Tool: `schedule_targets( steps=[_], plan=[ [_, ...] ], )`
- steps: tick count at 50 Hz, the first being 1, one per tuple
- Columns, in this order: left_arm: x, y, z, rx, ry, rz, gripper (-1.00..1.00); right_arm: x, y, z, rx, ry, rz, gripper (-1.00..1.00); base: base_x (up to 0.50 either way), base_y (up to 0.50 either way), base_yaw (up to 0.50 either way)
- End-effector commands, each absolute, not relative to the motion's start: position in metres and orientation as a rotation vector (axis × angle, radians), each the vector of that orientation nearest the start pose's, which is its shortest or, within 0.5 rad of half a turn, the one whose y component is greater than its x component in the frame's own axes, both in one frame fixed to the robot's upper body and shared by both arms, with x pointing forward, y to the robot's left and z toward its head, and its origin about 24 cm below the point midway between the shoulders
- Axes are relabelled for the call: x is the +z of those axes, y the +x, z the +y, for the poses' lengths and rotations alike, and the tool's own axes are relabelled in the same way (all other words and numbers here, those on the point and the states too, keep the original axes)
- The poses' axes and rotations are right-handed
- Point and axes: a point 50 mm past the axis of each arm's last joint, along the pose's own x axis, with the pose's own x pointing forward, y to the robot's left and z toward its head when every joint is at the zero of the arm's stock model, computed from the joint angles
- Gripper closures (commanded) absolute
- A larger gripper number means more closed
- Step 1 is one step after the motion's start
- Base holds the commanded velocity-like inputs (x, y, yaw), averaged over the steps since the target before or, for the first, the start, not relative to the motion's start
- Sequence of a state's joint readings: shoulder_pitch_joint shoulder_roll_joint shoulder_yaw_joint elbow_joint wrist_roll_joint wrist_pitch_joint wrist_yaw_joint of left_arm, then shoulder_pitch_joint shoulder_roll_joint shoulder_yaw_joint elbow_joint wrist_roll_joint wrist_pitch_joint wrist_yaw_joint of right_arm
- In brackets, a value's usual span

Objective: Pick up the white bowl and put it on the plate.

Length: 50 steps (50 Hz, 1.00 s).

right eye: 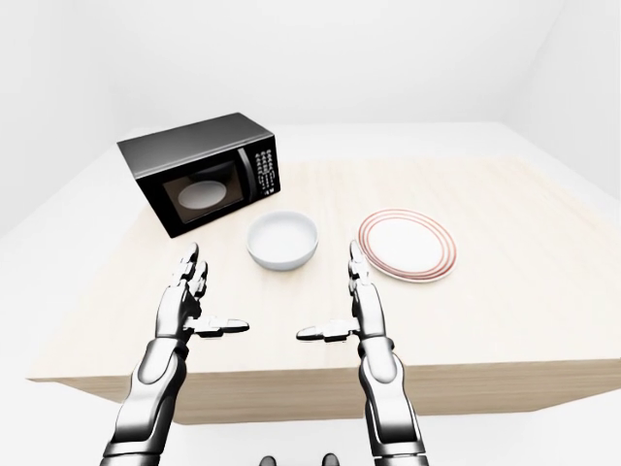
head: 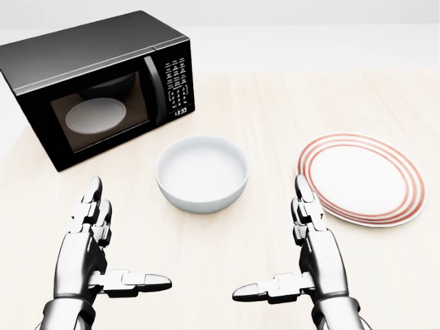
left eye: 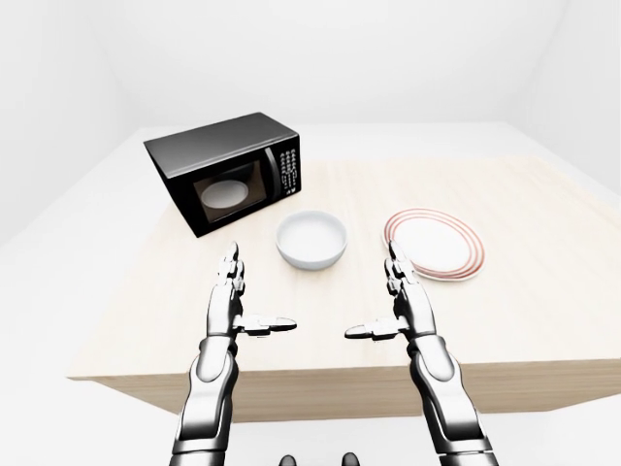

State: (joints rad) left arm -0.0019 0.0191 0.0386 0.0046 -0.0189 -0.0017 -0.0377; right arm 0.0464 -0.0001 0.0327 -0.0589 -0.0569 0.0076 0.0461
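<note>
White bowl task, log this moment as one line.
white bowl: on table, untouched | plate: empty | left hand: open | right hand: open

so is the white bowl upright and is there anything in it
Upright and empty: the white bowl sits rim-up on the table, its bare white inside visible down to the bottom.

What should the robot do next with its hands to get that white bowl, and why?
Probably reach both open hands forward to either side of the white bowl. The left hand and right hand hover short of it, holding nothing, while the bowl sits untouched on the table between the microwave and the plate.
</note>
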Motion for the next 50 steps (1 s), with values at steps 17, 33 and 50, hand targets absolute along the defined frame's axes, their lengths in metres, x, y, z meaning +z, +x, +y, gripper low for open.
schedule_targets(
  steps=[17, 33, 50],
  plan=[
    [0.0412, 0.2539, 0.1599, 0.0, 0.0, 0.0, -1.0, 0.0428, 0.2443, -0.139, 0.073, -0.059, -0.006, -1.0, 0.26, 0.0, 0.0],
    [0.0412, 0.2539, 0.1599, 0.0, 0.0, 0.0, -1.0, 0.0423, 0.2443, -0.1389, 0.074, -0.059, -0.005, -1.0, 0.26, 0.0, 0.0],
    [0.0412, 0.2539, 0.1599, 0.0, 0.0, 0.0, -1.0, 0.0476, 0.2477, -0.1427, 0.057, -0.094, -0.023, -1.0, 0.08, 0.0, 0.0]
  ],
)
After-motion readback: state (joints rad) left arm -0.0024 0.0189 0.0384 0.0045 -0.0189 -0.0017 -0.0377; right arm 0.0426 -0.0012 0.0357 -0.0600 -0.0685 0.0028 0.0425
